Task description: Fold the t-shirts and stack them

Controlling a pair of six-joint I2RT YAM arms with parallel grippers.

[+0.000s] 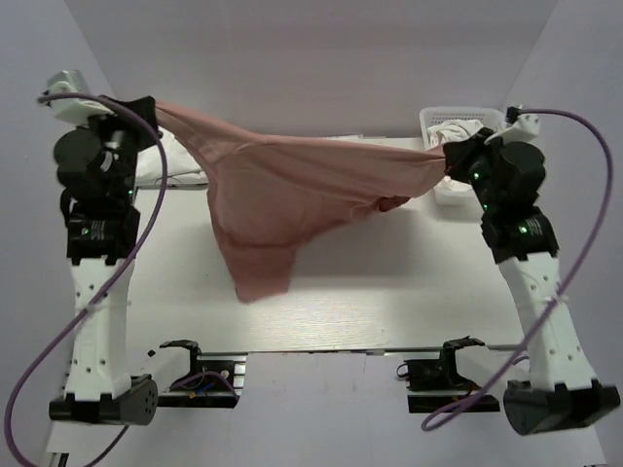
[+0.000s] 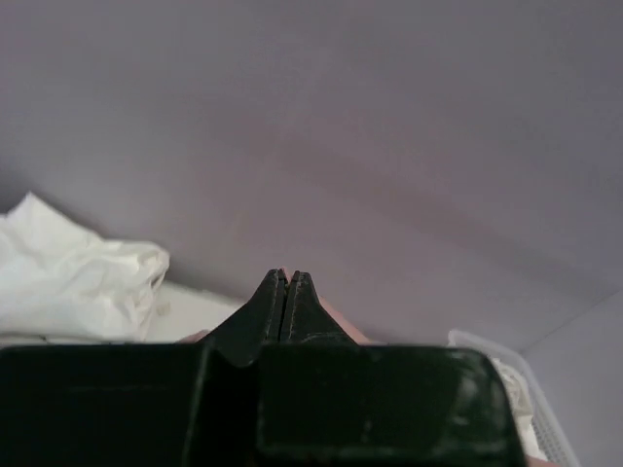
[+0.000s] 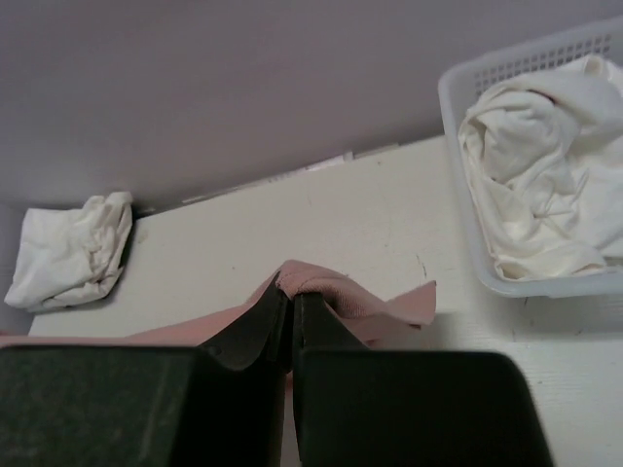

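Note:
The dusty-pink t-shirt [image 1: 292, 195] hangs stretched in the air between both grippers, sagging toward the table. My left gripper [image 1: 151, 109] is shut on its left end at the far left; in the left wrist view its jaws [image 2: 287, 277] are closed with a sliver of pink cloth [image 2: 336, 319] showing. My right gripper [image 1: 450, 156] is shut on the shirt's right end; in the right wrist view pink cloth [image 3: 341, 292] bunches over the closed tips [image 3: 292, 292]. A crumpled white t-shirt [image 1: 175, 161] lies at the far left, also seen in the left wrist view [image 2: 73, 282] and the right wrist view [image 3: 73, 248].
A white plastic basket [image 1: 433, 122] at the far right holds more white t-shirts [image 3: 545, 185]. Purple-grey walls enclose the table on the left, back and right. The pale table [image 1: 389, 282] runs under the hanging shirt.

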